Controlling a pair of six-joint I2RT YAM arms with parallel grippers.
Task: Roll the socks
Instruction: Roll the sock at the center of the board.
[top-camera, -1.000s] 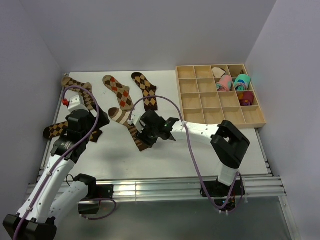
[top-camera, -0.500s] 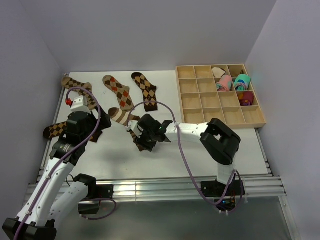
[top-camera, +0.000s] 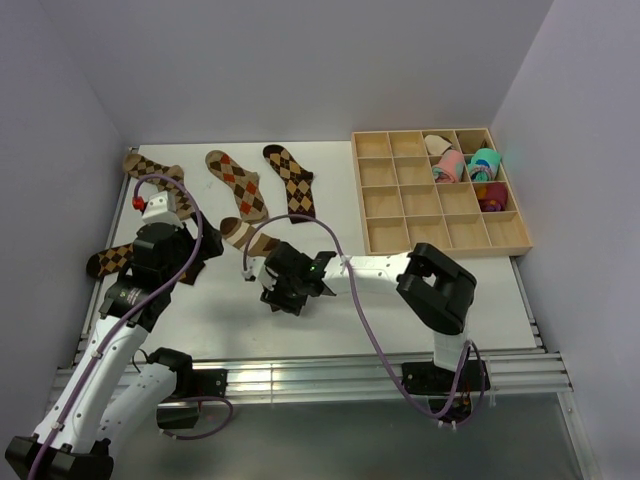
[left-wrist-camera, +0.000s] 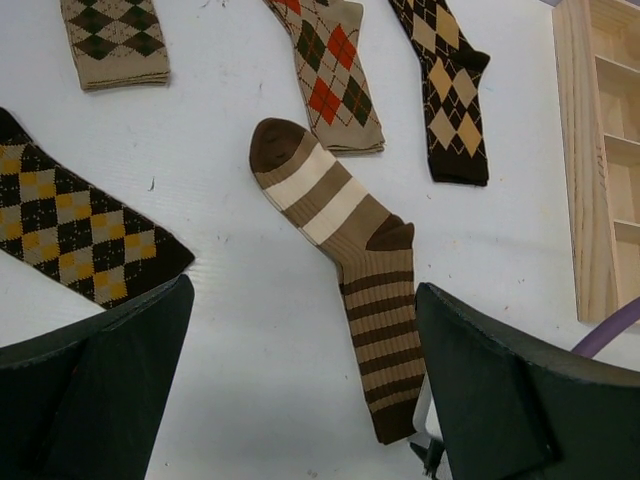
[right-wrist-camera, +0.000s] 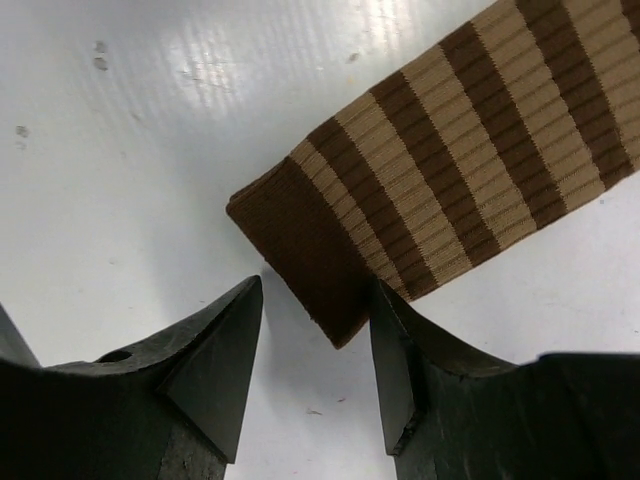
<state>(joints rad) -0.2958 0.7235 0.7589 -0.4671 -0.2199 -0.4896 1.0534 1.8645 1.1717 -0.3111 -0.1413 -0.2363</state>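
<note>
The brown-and-cream striped sock (left-wrist-camera: 343, 254) lies flat and unrolled on the white table, toe at the far end, also seen from above (top-camera: 244, 234). My right gripper (right-wrist-camera: 315, 335) is low at the sock's dark brown cuff (right-wrist-camera: 310, 250). Its jaws are open, and the cuff's corner pokes in between the fingertips (right-wrist-camera: 222, 345). From above, the right gripper (top-camera: 278, 290) covers that cuff end. My left gripper (left-wrist-camera: 300, 390) hovers wide open above the table beside the sock and holds nothing. Other argyle socks lie flat: tan (left-wrist-camera: 115, 35), red-diamond (left-wrist-camera: 335, 70), dark brown (left-wrist-camera: 445, 90), black-and-yellow (left-wrist-camera: 80, 235).
A wooden compartment tray (top-camera: 358, 190) stands at the right rear and holds pink and teal rolled bundles (top-camera: 462, 165) in its far cells. Its edge (left-wrist-camera: 590, 150) shows at the right of the left wrist view. Grey walls close in the table on three sides.
My right gripper has moved down and nearer along the striped sock's leg to its cuff end. The left arm has barely shifted.
</note>
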